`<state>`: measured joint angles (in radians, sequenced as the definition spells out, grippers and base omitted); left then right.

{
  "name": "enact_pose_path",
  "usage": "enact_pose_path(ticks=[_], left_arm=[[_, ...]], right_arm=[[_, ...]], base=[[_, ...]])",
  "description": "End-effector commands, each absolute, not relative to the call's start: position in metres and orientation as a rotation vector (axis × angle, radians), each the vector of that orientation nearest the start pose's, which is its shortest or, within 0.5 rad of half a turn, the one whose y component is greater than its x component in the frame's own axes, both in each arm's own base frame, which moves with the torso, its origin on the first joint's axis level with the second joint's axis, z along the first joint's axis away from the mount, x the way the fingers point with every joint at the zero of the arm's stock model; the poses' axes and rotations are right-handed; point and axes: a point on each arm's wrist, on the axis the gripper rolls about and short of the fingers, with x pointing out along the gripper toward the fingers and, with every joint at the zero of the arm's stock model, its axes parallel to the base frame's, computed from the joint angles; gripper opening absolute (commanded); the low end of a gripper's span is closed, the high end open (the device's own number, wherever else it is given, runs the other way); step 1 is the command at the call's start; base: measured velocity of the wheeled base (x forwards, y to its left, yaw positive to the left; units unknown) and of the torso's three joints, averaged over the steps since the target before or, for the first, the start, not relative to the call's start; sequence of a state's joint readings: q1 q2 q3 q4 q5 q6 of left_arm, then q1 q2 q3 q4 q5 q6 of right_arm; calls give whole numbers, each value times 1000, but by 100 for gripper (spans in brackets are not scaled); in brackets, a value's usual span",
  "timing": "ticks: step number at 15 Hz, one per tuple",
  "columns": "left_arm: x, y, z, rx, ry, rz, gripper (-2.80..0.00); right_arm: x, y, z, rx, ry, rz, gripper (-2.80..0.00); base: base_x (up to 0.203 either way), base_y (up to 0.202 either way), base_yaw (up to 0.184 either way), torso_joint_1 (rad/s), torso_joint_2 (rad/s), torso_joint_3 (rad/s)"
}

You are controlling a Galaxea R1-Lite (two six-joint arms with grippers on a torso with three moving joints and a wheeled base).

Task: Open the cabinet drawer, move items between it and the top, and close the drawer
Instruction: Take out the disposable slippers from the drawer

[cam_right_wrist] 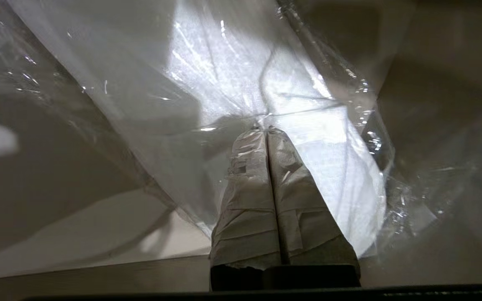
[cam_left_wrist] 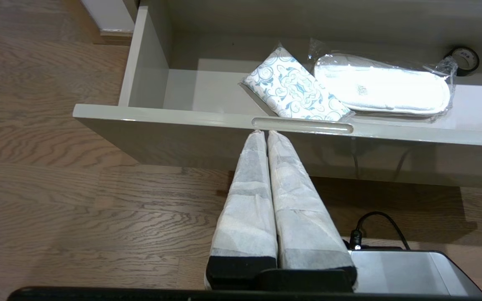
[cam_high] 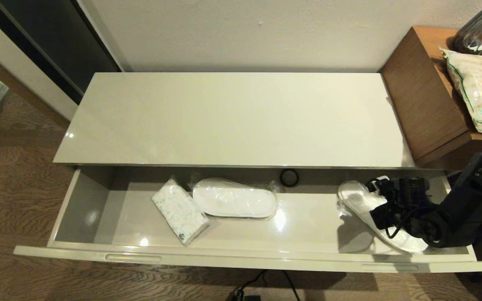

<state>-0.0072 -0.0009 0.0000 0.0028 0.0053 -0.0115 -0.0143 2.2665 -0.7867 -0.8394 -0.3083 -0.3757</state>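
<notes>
**Open drawer with two wrapped slipper pairs, right arm at work**

Nearest the head camera, the drawer [cam_high: 241, 259] stands pulled fully out, its front edge bearing two long recessed slots. Right end effector [cam_right_wrist: 266, 128], fingers pressed together, pinches the clear wrapping of the right slipper pair [cam_high: 358, 200] at the drawer's right end; in the head view the arm [cam_high: 454, 213] overlies that pair's front part. Whether the pair is lifted off the drawer floor cannot be told. Left end effector [cam_left_wrist: 265, 132] hangs outside the drawer, fingers closed on nothing, tips just in front of the left slot [cam_left_wrist: 302, 125]. Near the drawer's middle lies the second slipper pair [cam_high: 234, 200], flat and wrapped, with a patterned tissue pack [cam_high: 179, 211] touching its left end and angled toward the front edge. A roll of black tape [cam_high: 289, 177] sits against the back wall between the two pairs. Above, the cabinet top [cam_high: 232, 119] carries nothing. A brown side table [cam_high: 425, 100] adjoins its right edge, holding a bag [cam_high: 479, 90] and a ribbed glass vessel [cam_high: 481, 29].
</notes>
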Motion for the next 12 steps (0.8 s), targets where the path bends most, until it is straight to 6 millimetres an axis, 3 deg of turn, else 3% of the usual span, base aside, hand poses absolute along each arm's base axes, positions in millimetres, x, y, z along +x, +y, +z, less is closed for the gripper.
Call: enact_pose_path(ticks=[1, 12], left_arm=[[-23, 0, 75, -12, 3, -2, -280], [-23, 0, 75, -12, 3, -2, -280]], right_arm=[[357, -12, 21, -448, 648, -192, -280], [329, -9, 115, -335, 646, -176, -280]], base=[[0, 0, 0, 0, 0, 0], [0, 0, 0, 0, 0, 0]])
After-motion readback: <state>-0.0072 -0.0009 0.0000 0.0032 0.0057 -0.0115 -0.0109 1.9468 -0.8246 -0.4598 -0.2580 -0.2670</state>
